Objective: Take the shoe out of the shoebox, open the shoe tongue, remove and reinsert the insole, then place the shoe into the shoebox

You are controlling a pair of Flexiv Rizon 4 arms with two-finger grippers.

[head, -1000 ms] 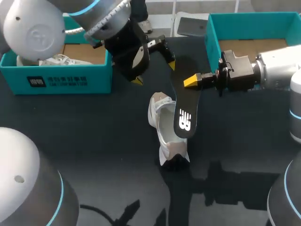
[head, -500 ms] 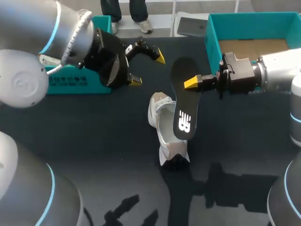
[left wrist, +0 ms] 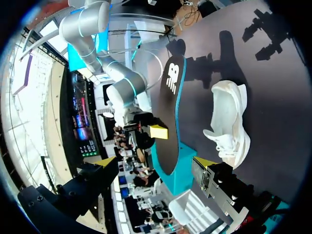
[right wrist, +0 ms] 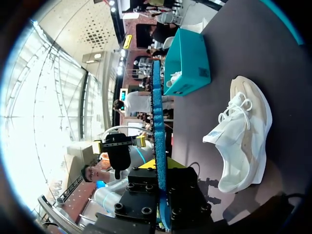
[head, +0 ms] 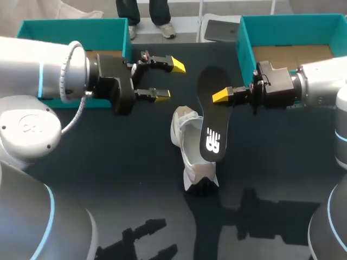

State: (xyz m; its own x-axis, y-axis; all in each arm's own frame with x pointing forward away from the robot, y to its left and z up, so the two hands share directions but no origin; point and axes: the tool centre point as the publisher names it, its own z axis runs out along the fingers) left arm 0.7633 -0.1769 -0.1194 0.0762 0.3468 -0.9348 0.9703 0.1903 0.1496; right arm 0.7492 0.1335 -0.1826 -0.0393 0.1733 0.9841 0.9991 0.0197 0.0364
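Insole: My right jaws were clamped on the black insole (head: 212, 122) across its faces, near one end. That kept it clear of the shoe, and I judged it ready to feed back in.
Shoe: The white shoe (head: 190, 157) stood upright on the worktop (head: 108, 173), between the left shoebox (head: 70, 32) and the right shoebox (head: 246, 49). The insole's far end overlapped it, but I could not tell whether they touched.
Left jaws: Spread wide and empty, aimed at the insole, probably so they could take hold of it too.
Left arm (head: 59, 78): Level, reaching in front of the left shoebox.
Right arm (head: 320, 81): Level, wrist just before the right shoebox.
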